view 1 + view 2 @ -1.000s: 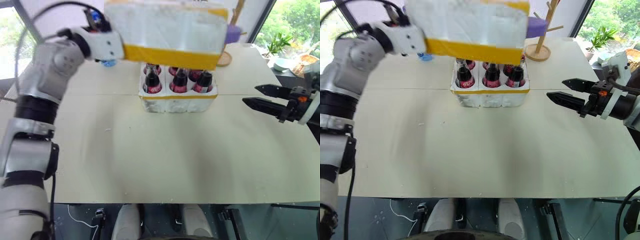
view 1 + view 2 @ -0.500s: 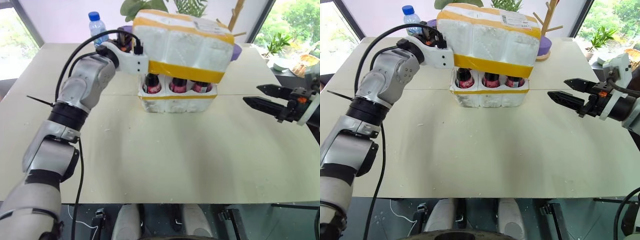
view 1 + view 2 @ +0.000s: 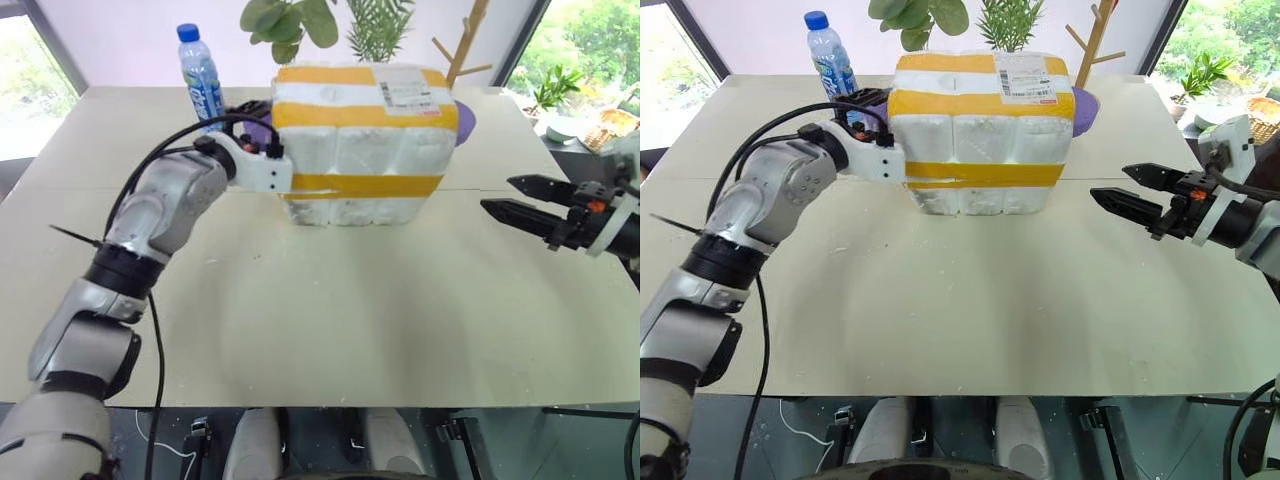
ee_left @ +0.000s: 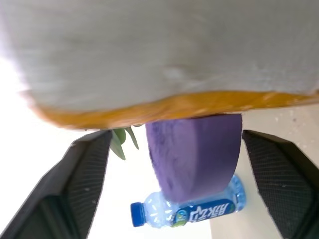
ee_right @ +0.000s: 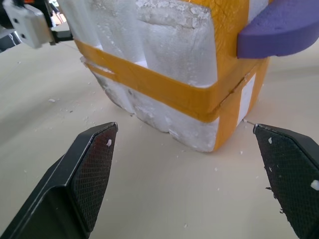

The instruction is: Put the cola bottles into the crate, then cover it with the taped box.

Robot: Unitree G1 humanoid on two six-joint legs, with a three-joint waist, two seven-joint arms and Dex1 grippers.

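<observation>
On the pale table (image 3: 970, 300), toward its far middle: the taped box (image 3: 980, 120), white lumpy foam, upright, set down over the crate (image 3: 975, 198), whose lower edge and yellow band show just beneath the box's rim. Broad yellow tape bands run across the box's top and around its base; a paper label lies on the top near the right end; a purple round patch (image 5: 279, 30) juts from the right side. The cola bottles are hidden under the box.

Left gripper (image 4: 174, 149): at the box's left side, by the purple patch there, fingers (image 4: 89, 169) spread wide, one on each side of the patch and apart from it, clasping nothing.

Right gripper (image 3: 1125, 190): well to the right of the box, above the table, pointing toward it, fingers (image 5: 92, 164) parted wide and empty.

Behind the box on the left: a clear water bottle (image 3: 827, 50) with a blue cap, upright. Farther back: green plants (image 3: 910, 15) and a wooden branched stand (image 3: 1092, 35).
</observation>
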